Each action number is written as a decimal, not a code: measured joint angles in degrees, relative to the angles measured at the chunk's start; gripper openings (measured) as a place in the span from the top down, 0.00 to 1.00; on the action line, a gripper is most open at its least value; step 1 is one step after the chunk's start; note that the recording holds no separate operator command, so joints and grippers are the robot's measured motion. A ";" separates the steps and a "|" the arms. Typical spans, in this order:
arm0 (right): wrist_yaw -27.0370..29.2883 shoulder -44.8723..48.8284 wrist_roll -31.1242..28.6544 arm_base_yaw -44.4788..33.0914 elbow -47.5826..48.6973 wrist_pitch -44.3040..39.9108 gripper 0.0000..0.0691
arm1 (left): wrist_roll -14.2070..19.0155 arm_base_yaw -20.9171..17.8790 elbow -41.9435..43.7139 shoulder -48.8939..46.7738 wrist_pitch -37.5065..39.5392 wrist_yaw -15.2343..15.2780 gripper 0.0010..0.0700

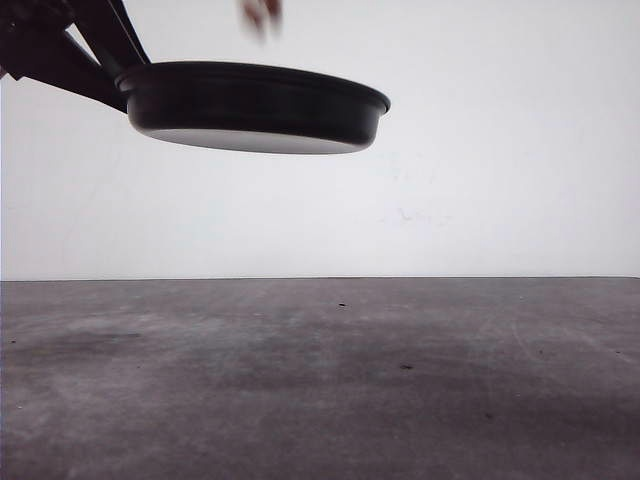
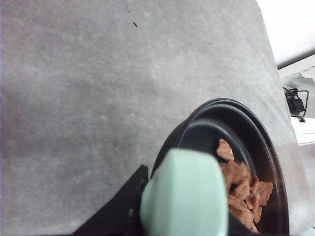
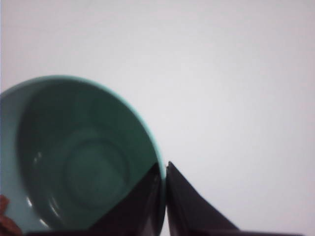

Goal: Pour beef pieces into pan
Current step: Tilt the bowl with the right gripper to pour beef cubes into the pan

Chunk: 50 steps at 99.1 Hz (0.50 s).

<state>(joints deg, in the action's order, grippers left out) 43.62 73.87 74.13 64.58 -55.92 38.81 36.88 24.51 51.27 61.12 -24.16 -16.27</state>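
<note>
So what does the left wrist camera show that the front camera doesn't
Left wrist view: the beef pieces lying inside the pan, its mint-green handle, and a black cable beyond the table edge. Front view: the pan's pale underside held up in the air, the white wall, and a blurred reddish bit above the pan. Both show the black pan and the grey table.

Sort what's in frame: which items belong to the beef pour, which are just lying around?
In the job:
pan, held up off the table
beef pieces in the pan
teal bowl, nearly emptied
left gripper on the pan handle
right gripper on the bowl rim

Lying about:
black cable past the table edge
</note>
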 joint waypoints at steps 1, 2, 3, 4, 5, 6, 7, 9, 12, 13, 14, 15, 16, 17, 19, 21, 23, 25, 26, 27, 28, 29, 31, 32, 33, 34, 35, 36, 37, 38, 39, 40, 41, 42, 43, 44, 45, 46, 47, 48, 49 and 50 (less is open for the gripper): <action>-0.04 0.00 0.02 0.04 0.00 -0.02 0.99 | 0.00 -0.04 0.00 0.00 0.02 0.00 0.94; -0.07 0.00 0.02 0.09 0.00 -0.02 0.99 | -0.02 -0.07 0.00 0.00 0.02 0.00 0.94; -0.09 0.00 0.02 0.15 0.00 -0.02 0.99 | -0.02 -0.11 0.00 0.00 0.02 0.00 0.94; -0.11 0.02 0.00 0.22 0.00 0.00 0.99 | -0.02 -0.15 0.00 0.00 0.02 0.04 0.94; -0.15 0.02 0.00 0.28 0.00 0.04 0.99 | -0.04 -0.20 0.00 0.00 0.02 0.04 0.94; -0.15 0.02 -0.02 0.28 0.00 0.15 0.99 | -0.04 -0.24 0.00 0.00 0.02 0.04 0.94; -0.17 0.02 -0.07 0.28 0.00 0.33 0.99 | -0.04 -0.24 0.00 0.00 0.02 0.04 0.94; -0.22 0.02 -0.20 0.28 0.00 0.76 0.99 | -0.04 -0.24 0.00 0.00 0.02 0.07 0.94; -0.39 0.02 -0.61 0.28 0.00 1.38 0.99 | -0.04 -0.26 0.00 0.00 0.02 0.04 0.94; -0.39 0.00 -0.77 0.28 0.00 1.40 0.99 | -0.04 -0.26 0.00 0.00 0.02 0.04 0.94; -0.39 0.00 -0.94 0.26 0.00 1.42 0.99 | -0.04 -0.26 0.00 0.00 0.02 0.04 0.94; -0.39 0.00 -1.05 0.22 -0.02 1.42 0.99 | -0.04 -0.28 0.00 0.00 0.02 0.02 0.94; -0.37 0.00 -1.18 0.15 -0.02 1.36 0.99 | -0.04 -0.28 0.00 0.00 0.02 0.02 0.94; -0.37 0.00 -1.38 0.09 -0.02 1.27 0.99 | -0.04 -0.28 0.00 0.00 0.04 0.02 0.94; -0.37 0.00 -1.86 -0.13 -0.02 1.01 0.99 | -0.04 -0.28 0.00 0.00 0.04 0.02 0.94; -0.33 0.00 -2.43 -0.26 -0.02 0.66 0.99 | -0.04 -0.31 0.00 0.00 0.07 0.04 0.94; -0.28 0.00 -3.02 -0.28 -0.02 0.37 0.99 | -0.04 -0.33 0.00 0.00 0.09 0.04 0.94; -0.17 0.00 -3.69 -0.33 0.00 0.20 0.99 | -0.07 -0.39 0.00 0.00 0.11 0.04 0.94; -0.11 0.00 -4.04 -0.35 0.00 0.20 0.99 | -0.07 -0.39 0.00 0.00 0.11 0.04 0.94; -0.07 0.00 -4.42 -0.37 0.00 0.20 0.99 | -0.07 -0.39 0.00 0.00 0.11 0.04 0.94; -0.04 0.00 -4.83 -0.35 0.00 0.22 0.99 | -0.09 -0.39 0.00 0.00 0.11 0.04 0.94; 0.00 0.00 -5.27 -0.35 0.00 0.24 0.99 | -0.11 -0.39 0.00 0.00 0.11 0.04 0.94; 0.17 0.00 -6.12 -0.33 -0.02 0.31 0.99 | -0.17 -0.39 0.00 0.00 0.11 0.04 0.94; 0.28 0.00 -6.60 -0.31 -0.02 0.31 0.99 | -0.22 -0.39 0.00 0.00 0.11 0.04 0.94; 0.44 0.00 -7.15 -0.28 0.00 0.31 0.99 | -0.22 -0.39 0.00 0.00 0.11 0.04 0.94; 0.70 0.00 -7.67 -0.24 0.00 0.31 0.99 | -0.24 -0.39 0.00 0.00 0.09 0.04 0.94; 0.98 0.00 -8.24 -0.17 0.00 0.28 0.99 | -0.24 -0.39 0.00 0.00 0.09 0.04 0.94; 1.36 0.00 -8.85 -0.09 0.00 0.24 0.99 | -0.24 -0.39 0.00 0.00 0.09 0.04 0.94; 1.68 0.00 -9.51 -0.04 -0.02 0.13 0.99 | -0.24 -0.39 0.00 0.00 0.11 0.04 0.94; 1.99 0.00 -10.23 0.00 0.00 -0.09 0.99 | -0.24 -0.39 0.00 0.00 0.11 0.04 0.94; 2.27 -0.02 -10.93 0.07 0.00 -0.37 0.99 | -0.24 -0.39 0.00 0.00 0.11 0.04 0.94; 2.58 -0.02 -11.69 0.13 -0.02 -0.70 0.99 | -0.24 -0.39 0.00 0.00 0.11 0.04 0.94; 2.84 -0.09 -12.52 0.24 0.00 -1.07 0.99 | -0.24 -0.39 0.00 0.02 0.11 0.04 0.94; 3.06 -0.15 -13.40 0.31 0.00 -1.60 0.99 | -0.24 -0.39 0.00 0.02 0.11 0.04 0.94; 3.17 -0.24 -14.32 0.33 0.00 -2.25 0.99 | -0.24 -0.39 0.00 0.02 0.11 0.04 0.94; 3.17 -0.35 -15.26 0.35 -0.02 -2.99 0.99 | -0.24 -0.39 0.00 0.04 0.11 0.04 0.94; 3.15 -0.50 -16.28 0.37 0.00 -3.85 0.99 | -0.26 -0.39 0.00 0.04 0.11 0.04 0.94; 3.13 -0.68 -17.33 0.37 0.00 -4.79 0.99 | -0.28 -0.39 0.00 0.04 0.11 0.04 0.94; 3.10 -0.85 -18.47 0.39 -0.02 -5.79 0.99 | -0.31 -0.39 0.00 0.04 0.11 0.04 0.94; 2.99 -1.05 -19.67 0.39 -0.02 -6.86 0.99 | -0.35 -0.39 0.00 0.07 0.09 0.04 0.94; 2.82 -1.29 -20.85 0.39 -0.02 -8.00 0.99 | -0.39 -0.39 0.00 0.07 0.09 0.04 0.94; 2.58 -1.55 -22.14 0.37 -0.02 -9.22 0.99 | -0.46 -0.39 0.00 0.07 0.09 0.02 0.94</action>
<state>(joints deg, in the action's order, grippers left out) 46.19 72.31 51.99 64.95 -55.94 29.58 36.42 24.12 51.27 61.19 -24.08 -16.25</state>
